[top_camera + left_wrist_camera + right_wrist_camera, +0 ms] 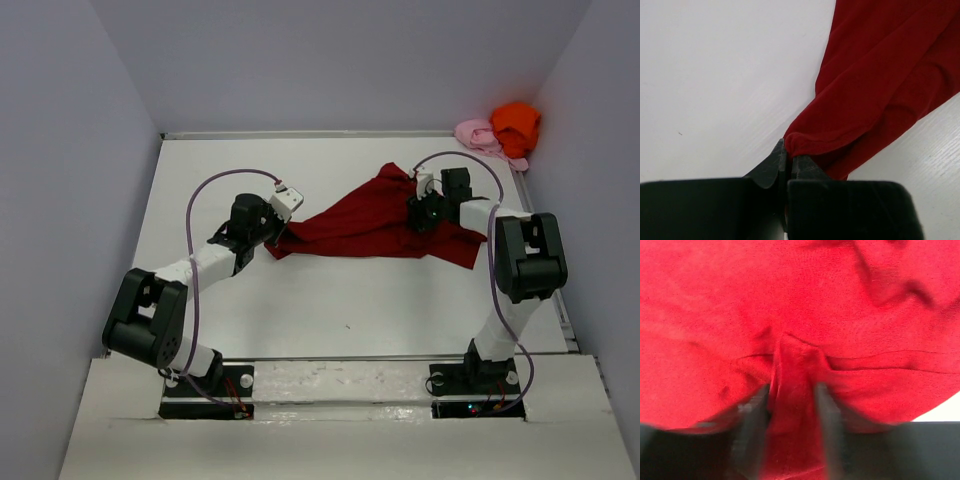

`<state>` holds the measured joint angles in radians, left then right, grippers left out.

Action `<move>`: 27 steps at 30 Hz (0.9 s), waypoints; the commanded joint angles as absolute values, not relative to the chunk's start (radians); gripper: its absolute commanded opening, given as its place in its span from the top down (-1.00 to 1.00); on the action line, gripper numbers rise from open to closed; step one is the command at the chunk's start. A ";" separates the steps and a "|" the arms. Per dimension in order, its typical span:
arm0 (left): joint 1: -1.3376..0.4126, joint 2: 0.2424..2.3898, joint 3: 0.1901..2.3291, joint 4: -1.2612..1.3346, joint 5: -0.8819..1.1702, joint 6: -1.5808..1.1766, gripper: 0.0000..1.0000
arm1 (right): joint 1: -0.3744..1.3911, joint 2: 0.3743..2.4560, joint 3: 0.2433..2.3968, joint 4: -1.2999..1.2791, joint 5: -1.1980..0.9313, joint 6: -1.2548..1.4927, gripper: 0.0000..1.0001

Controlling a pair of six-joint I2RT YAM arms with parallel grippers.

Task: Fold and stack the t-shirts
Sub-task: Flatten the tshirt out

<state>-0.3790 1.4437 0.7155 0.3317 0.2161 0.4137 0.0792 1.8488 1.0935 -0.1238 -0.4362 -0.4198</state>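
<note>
The dark red t-shirt [365, 222] lies stretched across the middle of the table, bunched and creased. My left gripper [272, 238] is shut on its left end; in the left wrist view the jaws [789, 156] pinch a rolled edge of the red cloth [880, 75]. My right gripper [418, 214] sits on the shirt's right part. In the right wrist view, which is blurred, a raised fold of red cloth [790, 300] stands between its fingers [792, 400]. The orange t-shirt [516, 124] and the pale pink t-shirt [477, 134] lie crumpled together in the far right corner.
White table [300, 300] enclosed by grey walls at left, back and right. The purple cables loop above both arms. The table's near edge runs just ahead of the arm bases.
</note>
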 commanded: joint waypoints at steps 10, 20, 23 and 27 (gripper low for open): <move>-0.379 1.442 0.750 0.364 0.189 0.407 1.00 | 0.083 1.781 1.121 -0.140 -0.315 -0.452 1.00; -0.379 1.430 0.742 0.385 0.097 0.399 1.00 | 0.020 1.652 1.091 -0.042 -0.103 -0.468 1.00; -0.379 1.424 0.741 0.390 0.063 0.397 1.00 | 0.011 1.678 1.081 0.043 -0.011 -0.483 1.00; -0.374 1.408 0.736 0.403 0.012 0.390 1.00 | 0.000 1.701 1.080 0.078 0.046 -0.494 1.00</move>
<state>-0.3893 1.4445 0.7158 0.3679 0.1204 0.3939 0.0296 1.6852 1.0946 -0.0353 -0.1307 -0.4522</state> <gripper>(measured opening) 0.052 0.037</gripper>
